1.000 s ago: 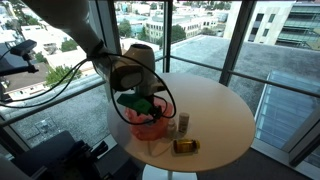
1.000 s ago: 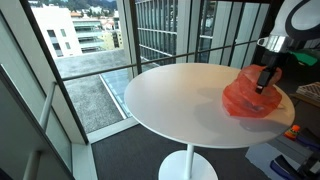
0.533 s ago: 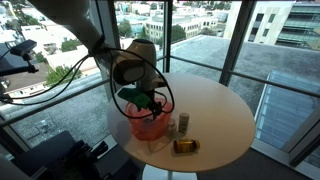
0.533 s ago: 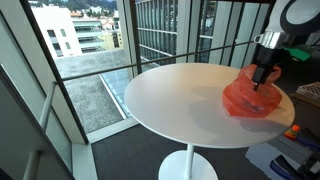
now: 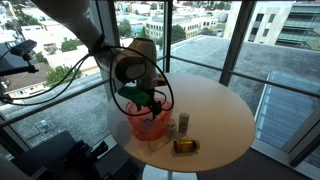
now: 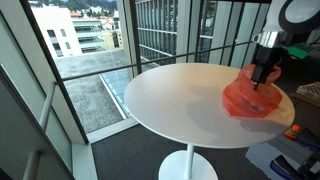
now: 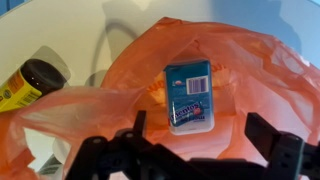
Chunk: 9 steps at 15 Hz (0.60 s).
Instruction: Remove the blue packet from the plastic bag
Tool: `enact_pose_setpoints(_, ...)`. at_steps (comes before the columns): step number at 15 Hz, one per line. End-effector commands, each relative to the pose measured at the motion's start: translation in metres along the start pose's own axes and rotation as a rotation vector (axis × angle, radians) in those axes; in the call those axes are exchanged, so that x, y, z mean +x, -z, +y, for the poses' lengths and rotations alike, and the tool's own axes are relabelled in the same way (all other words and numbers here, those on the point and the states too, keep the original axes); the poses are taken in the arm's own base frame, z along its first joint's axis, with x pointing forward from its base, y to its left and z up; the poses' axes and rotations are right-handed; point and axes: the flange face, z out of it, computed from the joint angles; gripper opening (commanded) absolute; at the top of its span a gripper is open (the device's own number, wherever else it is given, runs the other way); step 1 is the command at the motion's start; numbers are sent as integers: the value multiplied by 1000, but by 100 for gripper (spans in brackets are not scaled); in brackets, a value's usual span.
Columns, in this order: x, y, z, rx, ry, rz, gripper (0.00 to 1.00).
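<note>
An orange plastic bag (image 7: 255, 70) lies crumpled on the round white table (image 5: 215, 110), and it shows in both exterior views (image 5: 150, 126) (image 6: 248, 100). In the wrist view a blue packet (image 7: 189, 92) lies flat inside the bag's open mouth. My gripper (image 7: 200, 128) hangs just above the bag, open and empty, with one finger on each side of the packet's near end. It also shows over the bag in both exterior views (image 5: 143, 100) (image 6: 264, 78).
A bottle with a yellow label and dark cap (image 7: 28, 82) lies beside the bag. An exterior view shows a small upright bottle (image 5: 184, 122) and a yellow-brown item (image 5: 185, 146) near the table's edge. Glass walls surround the table (image 6: 170, 100).
My gripper has risen slightly above the bag; the bag and the other objects have not moved.
</note>
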Motion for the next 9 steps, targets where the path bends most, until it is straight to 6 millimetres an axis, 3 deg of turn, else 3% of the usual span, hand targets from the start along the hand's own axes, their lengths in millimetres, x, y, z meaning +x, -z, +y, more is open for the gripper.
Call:
enact_pose_setpoints(1, 0, 0, 0, 0, 0, -1, 100)
enact_pose_setpoints(9, 12, -25, 5, -18, 1, 35, 100)
